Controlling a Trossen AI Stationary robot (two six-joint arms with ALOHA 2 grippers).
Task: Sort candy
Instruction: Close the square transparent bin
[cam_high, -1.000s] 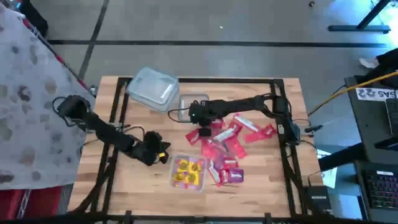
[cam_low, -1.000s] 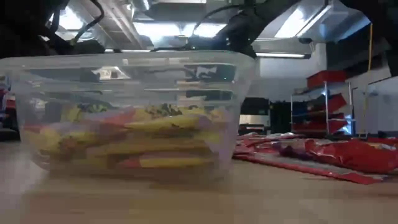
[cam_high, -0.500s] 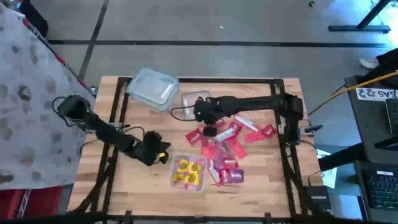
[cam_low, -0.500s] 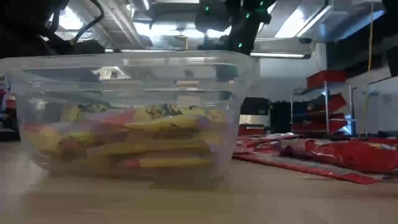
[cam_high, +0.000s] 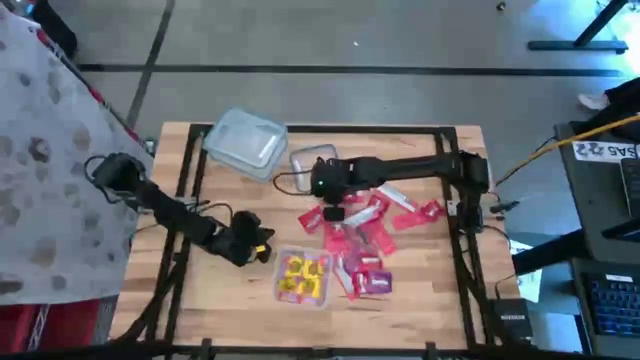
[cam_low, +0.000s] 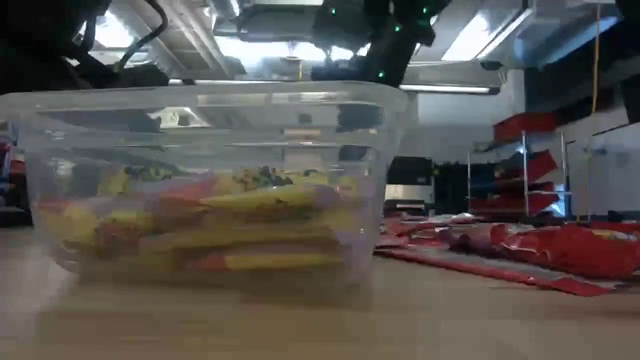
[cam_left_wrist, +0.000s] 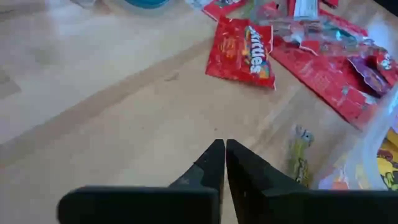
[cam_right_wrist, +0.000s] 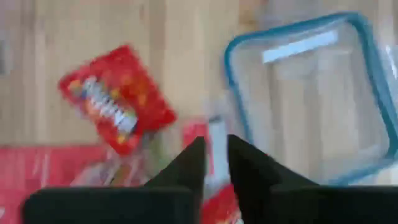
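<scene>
while the right arm hangs over the pile, line up before dropping

with the right gripper (cam_high: 322, 187) poised at about 10 o'clock from the red candy (cam_high: 362, 232), the step in hand looks like a carry or a fresh pick between the pile and the empty tub (cam_high: 312, 164). in its own wrist view the fingers (cam_right_wrist: 186, 168) stand a little apart, a narrow gap between the tips, and nothing can be seen held in that gap. below them lie a red packet (cam_right_wrist: 117, 99) on bare wood and the blue-rimmed tub (cam_right_wrist: 311, 99) with nothing in it.

the candy sits mid-tabletop: red packets heaped at 3 to 4 o'clock from the table's middle, a purple one (cam_high: 378, 284) at the pile's 6 o'clock edge, and yellow pieces already in a second tub (cam_high: 303, 277) at 6 o'clock. a lidded tub (cam_high: 247, 142) rests at 11 o'clock.

to do this well, i would pick the loose red packet lying apart from the heap, not one buried under its neighbours, come straight down with the fingers across its short side, and lift clear of the rim before moving over the empty tub. flat foil packets probably slip, so a squeeze near the middle seems safest.

the left gripper (cam_high: 248, 243) waits at 8 o'clock, fingers (cam_left_wrist: 214, 165) pressed together and empty.
</scene>
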